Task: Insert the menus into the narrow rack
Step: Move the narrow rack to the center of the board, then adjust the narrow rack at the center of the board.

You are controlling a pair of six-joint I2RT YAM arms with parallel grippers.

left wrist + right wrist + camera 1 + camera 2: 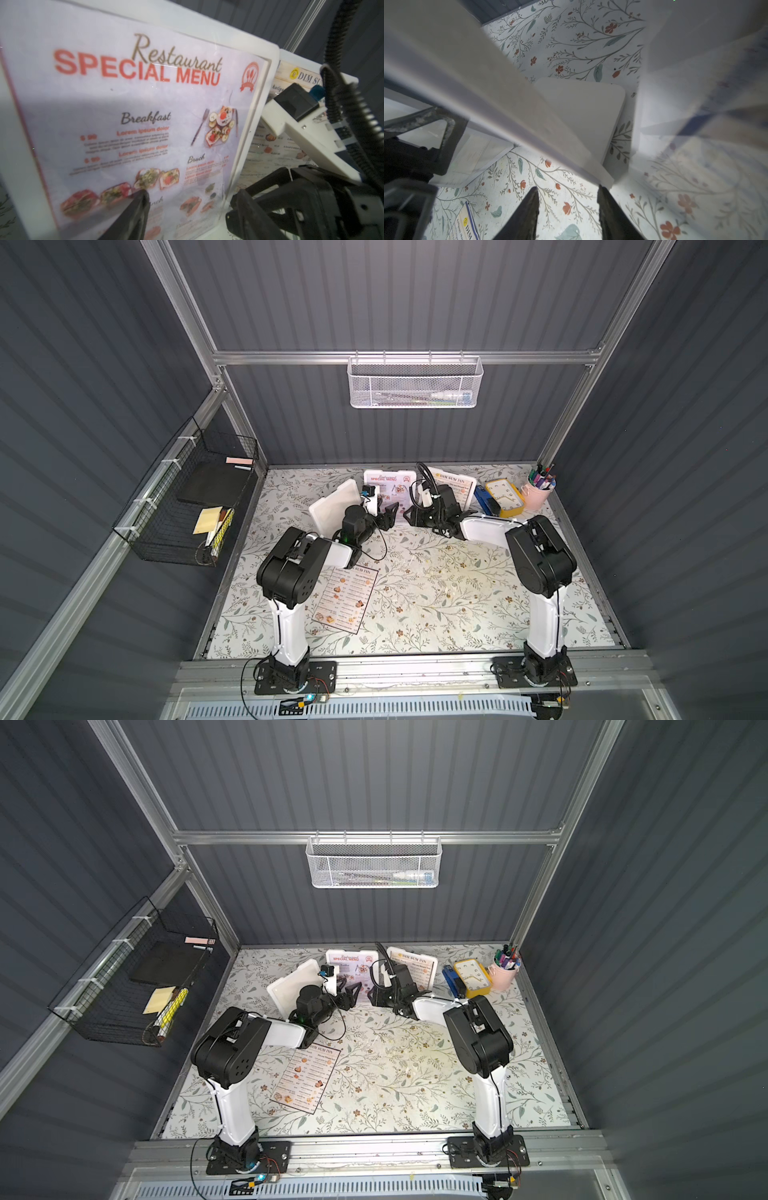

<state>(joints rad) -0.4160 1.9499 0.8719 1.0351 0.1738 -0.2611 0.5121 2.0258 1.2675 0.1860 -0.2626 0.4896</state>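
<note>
A pale lavender menu (145,116) with a red title stands in a white holder (388,485) at the back of the table. A DIM SUM INN menu (457,483) stands in the holder beside it. Another DIM SUM INN menu (347,599) lies flat near the left arm. My left gripper (191,207) is open at the lavender menu's lower part, one finger in front of the sheet, the other past the holder's side edge. My right gripper (568,207) is open over bare table, one fingertip close to a white holder's corner. A narrow white mesh rack (415,383) hangs on the back rail.
A blank white holder (332,506) leans at the back left. A blue box (484,497), a yellow box (505,497) and a pink cup of pens (540,489) sit back right. A black wire basket (195,506) hangs on the left wall.
</note>
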